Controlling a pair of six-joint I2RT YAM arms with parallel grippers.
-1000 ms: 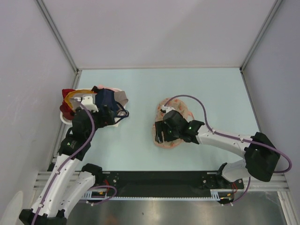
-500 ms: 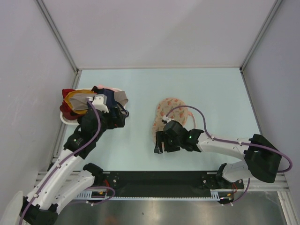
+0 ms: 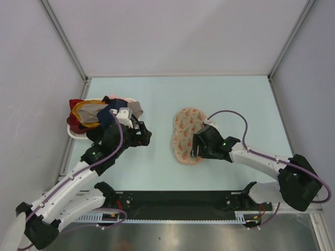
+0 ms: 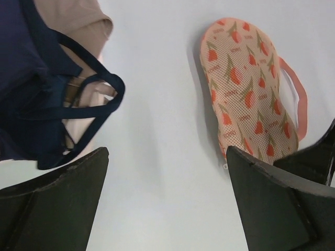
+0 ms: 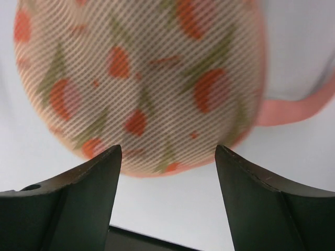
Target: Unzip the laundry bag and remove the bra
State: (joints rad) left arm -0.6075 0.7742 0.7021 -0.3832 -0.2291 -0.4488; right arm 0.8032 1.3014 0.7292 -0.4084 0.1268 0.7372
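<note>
Pale mint tabletop (image 3: pixel 241 99) is filling the frame centre. Heap of navy, red, yellow and beige garments (image 3: pixel 99 112) is sitting at centre left. Flat oval beige-pink mesh laundry bag (image 3: pixel 187 130) with red-orange motifs is lying just right of centre; cannot tell if the zip is done up. Left gripper (image 3: pixel 144 133) is hovering beside the heap, jaws spread wide, holding nothing. Right gripper (image 3: pixel 196 146) is hanging at the bag's lower right edge, jaws spread, gripping nothing. Pink loop strap (image 4: pixel 296 97) is lying along the bag's right side.
</note>
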